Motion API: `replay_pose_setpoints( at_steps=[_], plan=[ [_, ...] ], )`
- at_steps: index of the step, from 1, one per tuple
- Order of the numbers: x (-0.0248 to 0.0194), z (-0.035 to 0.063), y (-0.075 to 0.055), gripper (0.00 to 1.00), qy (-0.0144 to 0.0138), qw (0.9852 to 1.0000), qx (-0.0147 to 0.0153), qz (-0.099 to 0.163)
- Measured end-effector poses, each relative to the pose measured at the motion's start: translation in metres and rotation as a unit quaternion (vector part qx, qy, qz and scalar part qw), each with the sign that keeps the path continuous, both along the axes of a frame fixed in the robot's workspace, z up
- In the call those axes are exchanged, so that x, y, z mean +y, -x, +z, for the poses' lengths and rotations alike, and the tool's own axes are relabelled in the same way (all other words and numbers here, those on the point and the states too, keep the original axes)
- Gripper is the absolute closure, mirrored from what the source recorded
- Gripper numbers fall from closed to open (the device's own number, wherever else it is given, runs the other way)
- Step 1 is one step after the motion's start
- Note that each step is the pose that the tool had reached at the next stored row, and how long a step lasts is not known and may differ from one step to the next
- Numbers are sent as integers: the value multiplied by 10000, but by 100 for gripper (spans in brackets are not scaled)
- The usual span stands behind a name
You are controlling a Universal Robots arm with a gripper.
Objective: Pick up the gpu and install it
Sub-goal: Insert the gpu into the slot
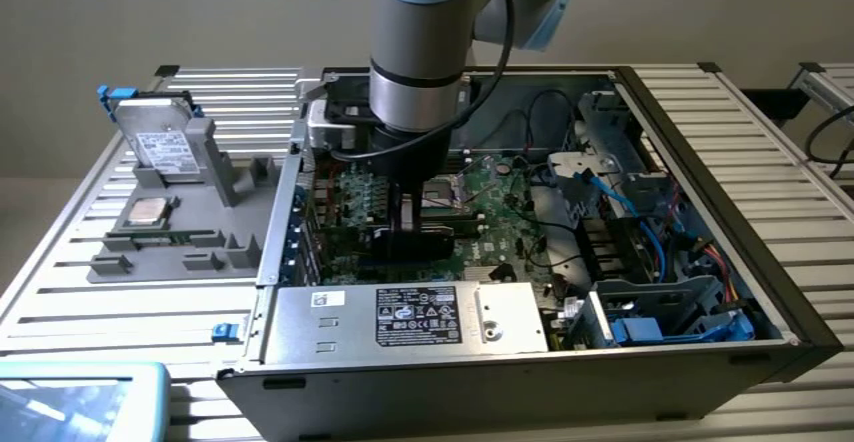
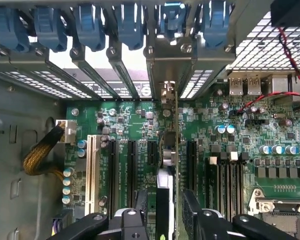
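Note:
The gpu (image 2: 176, 150) stands on edge in a black expansion slot of the green motherboard (image 2: 240, 145), its metal bracket (image 2: 165, 65) against the case's rear slot openings. Its black cooler (image 2: 163, 200) faces one side. My gripper (image 2: 165, 210) straddles the card's near end. Both fingers stand a little off its faces, so it is open. In the exterior view the arm reaches straight down into the open computer case (image 1: 534, 372), with the gripper (image 1: 414, 220) low over the motherboard (image 1: 501, 212).
Blue slot latches (image 2: 90, 25) line the case's rear wall. A yellow-sleeved cable (image 2: 40, 155) and red wires (image 2: 270, 97) lie near the board. A power supply (image 1: 414, 317) and a drive cage with blue cables (image 1: 667, 302) fill the case's front. A grey fixture holding a hard drive (image 1: 167, 152) stands beside the case.

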State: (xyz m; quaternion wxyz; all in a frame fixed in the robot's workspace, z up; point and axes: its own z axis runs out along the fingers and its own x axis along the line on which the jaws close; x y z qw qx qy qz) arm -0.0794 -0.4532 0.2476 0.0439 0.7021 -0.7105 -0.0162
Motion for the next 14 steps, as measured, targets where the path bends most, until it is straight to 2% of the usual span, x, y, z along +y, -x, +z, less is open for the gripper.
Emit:
replay_pose_setpoints(
  at_steps=[7, 14],
  plan=[
    [0, 250, 0, 58, 9, 10000, -11, -11],
    [0, 267, 4, 58, 11, 10000, -18, -12]
  ],
)
